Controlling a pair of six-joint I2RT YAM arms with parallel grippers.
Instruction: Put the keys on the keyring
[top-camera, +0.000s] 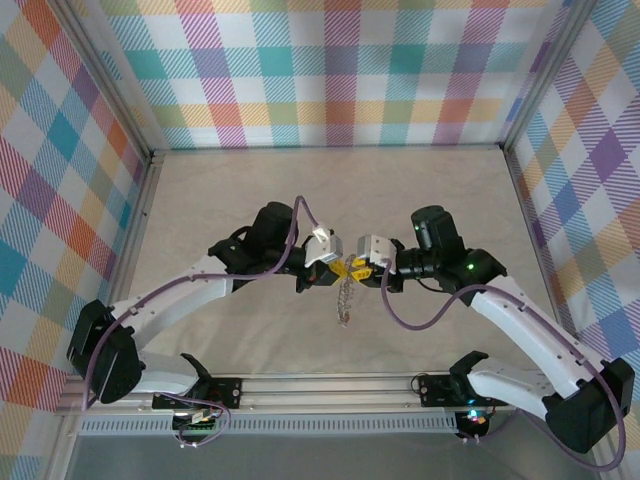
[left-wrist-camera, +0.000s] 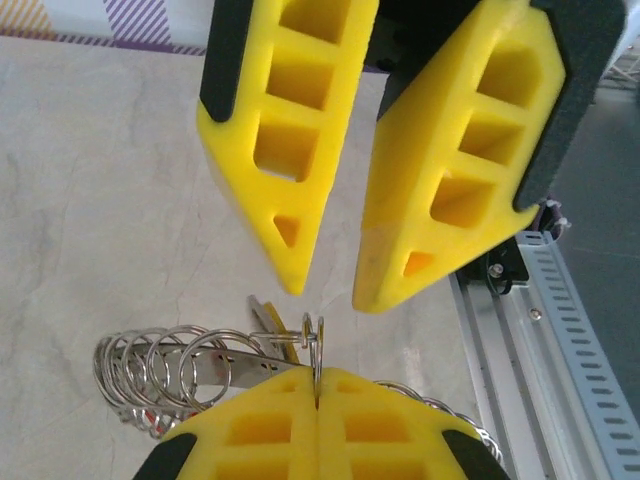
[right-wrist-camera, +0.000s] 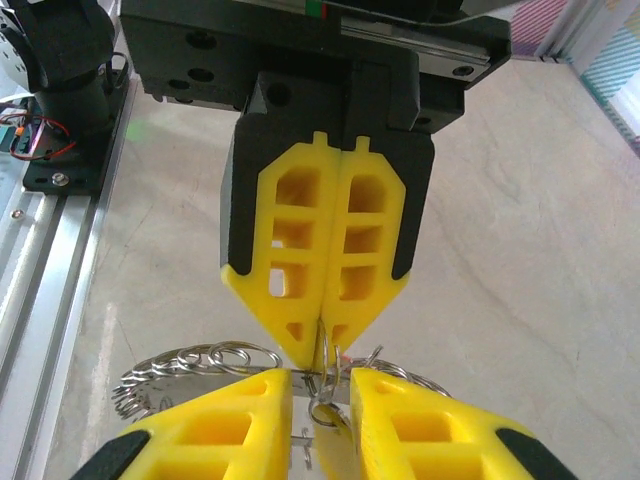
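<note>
A robotics lab cell, no question. Plaid-printed panels (top-camera: 330, 70) wall in three sides, framed by aluminium posts (top-camera: 150, 160). Two white machines, the left arm (top-camera: 180, 300) and the right arm (top-camera: 530, 330), sit bolted to a slotted aluminium rail (top-camera: 330, 385) at the near edge of a pale stone-look desk (top-camera: 430, 190). Purple cable (top-camera: 296, 240) loops off the wrists, red and black wires (right-wrist-camera: 40, 135) trail by the rail, and the left tool (right-wrist-camera: 325, 348) and right tool (left-wrist-camera: 332, 293) carry yellow lattice fingers.
</note>
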